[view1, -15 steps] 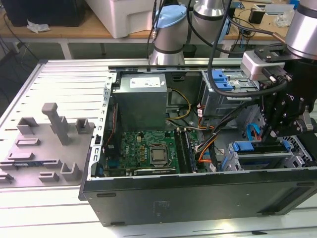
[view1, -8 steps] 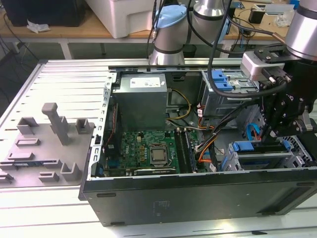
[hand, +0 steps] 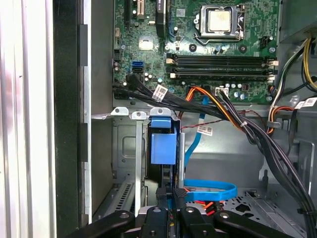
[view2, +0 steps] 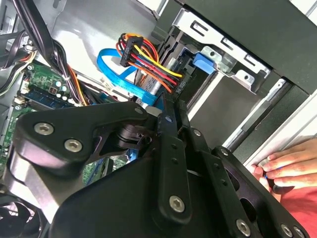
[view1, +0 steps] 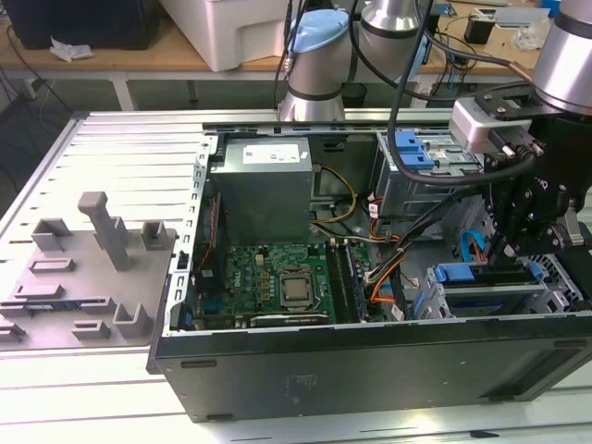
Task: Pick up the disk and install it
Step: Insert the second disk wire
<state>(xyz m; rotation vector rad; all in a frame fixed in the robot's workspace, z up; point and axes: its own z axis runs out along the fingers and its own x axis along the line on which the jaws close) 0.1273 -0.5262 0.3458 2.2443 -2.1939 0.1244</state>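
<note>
Open computer case (view1: 277,370) on the desk (view1: 111,166), black gripper (view1: 518,242) low in the case's cramped front bay corner, jaws seemingly clamped on the disk (hand: 163,145), its blue carrier edge-up between metal rails, body mostly hidden, cables (hand: 247,129) crowding alongside

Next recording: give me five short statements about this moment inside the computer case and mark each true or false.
1. The gripper is over the drive bay at the exterior view's right end of the case. True.
2. The disk lies on the grey tray outside the case. False: it sits in the bay under the gripper.
3. The processor socket on the motherboard has a cooler on it. False: it is bare.
4. A blue flat cable lies near the gripper. True.
5. A person's hand rests at the case edge. True.
</note>
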